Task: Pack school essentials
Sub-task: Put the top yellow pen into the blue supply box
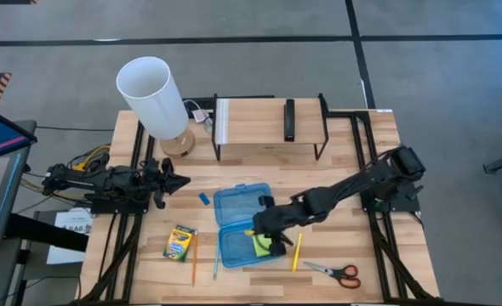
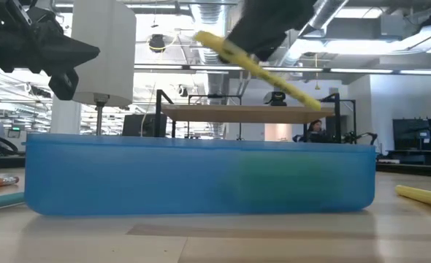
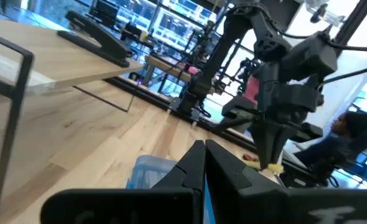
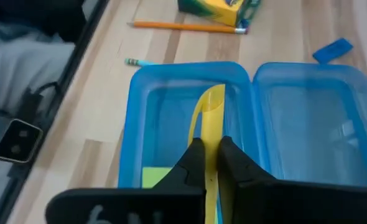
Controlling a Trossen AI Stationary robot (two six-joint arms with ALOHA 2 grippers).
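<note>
Right wrist view: right gripper [image 4: 211,163] pinches 1 yellow pencil [image 4: 209,118] (tilted) over blue case [image 4: 134,93].

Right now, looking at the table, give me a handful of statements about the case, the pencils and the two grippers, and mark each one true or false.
1. The right gripper is shut on a yellow pencil above the open blue case. True.
2. The lime-green sticky-note pad lies on the bare table beside the scissors. False: it lies inside the case.
3. The red-handled scissors are outside the case, on the table. True.
4. The left gripper holds the crayon box. False: it is shut on nothing, away from the crayon box.
5. The small blue eraser is in the case. False: it lies on the table beside it.
</note>
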